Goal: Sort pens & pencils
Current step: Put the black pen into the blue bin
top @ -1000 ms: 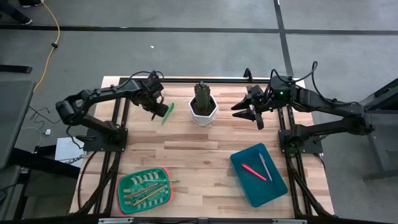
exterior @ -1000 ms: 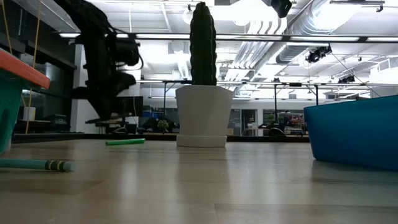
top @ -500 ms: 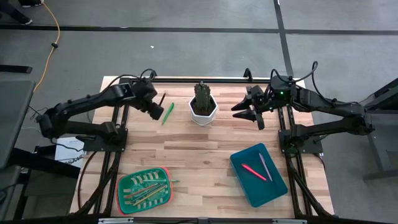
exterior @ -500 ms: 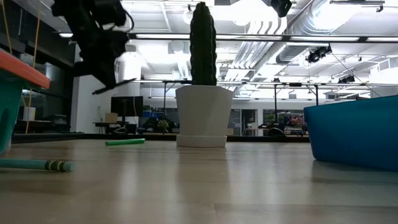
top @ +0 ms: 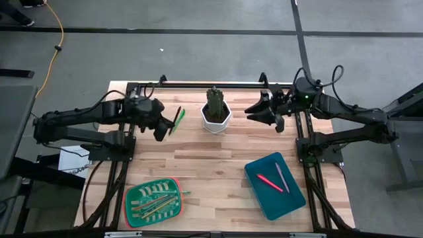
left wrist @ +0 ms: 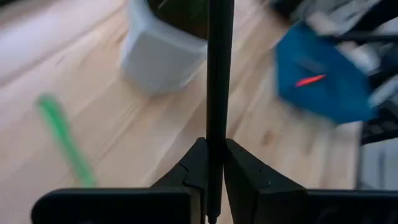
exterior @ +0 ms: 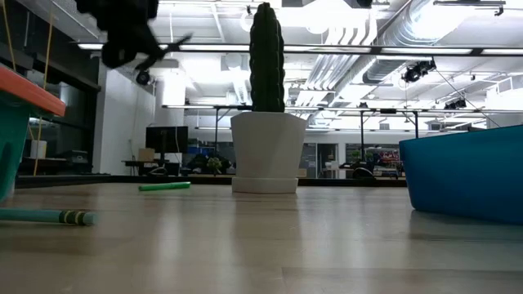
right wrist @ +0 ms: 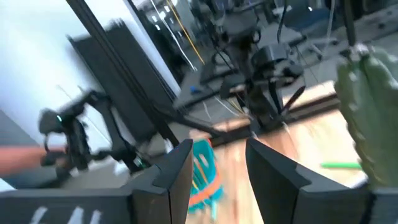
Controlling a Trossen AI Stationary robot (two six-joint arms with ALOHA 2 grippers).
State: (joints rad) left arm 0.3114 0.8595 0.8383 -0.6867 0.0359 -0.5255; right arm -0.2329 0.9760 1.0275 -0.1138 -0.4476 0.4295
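Overhead: wooden table [top: 218,165], cactus pot [top: 215,114] at rear centre. Blue bin [top: 274,186] front right, holding one pink-red pen [top: 269,182] and one pale grey pen [top: 282,177]. Green tray [top: 154,202] front left, carrying several pencils [top: 156,204]. Left gripper [top: 160,127] raised left of the pot, jaws clamped on a slim dark pencil [left wrist: 219,74]. Right gripper [top: 264,111] right of the pot, jaws apart, empty. Green pen [top: 177,119] on the table just beside left gripper.

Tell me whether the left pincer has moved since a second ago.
Yes. In the high view the left pincer, shut on a dark pencil, is still close beside the white cactus pot; in the low view it has risen well above the green pen.
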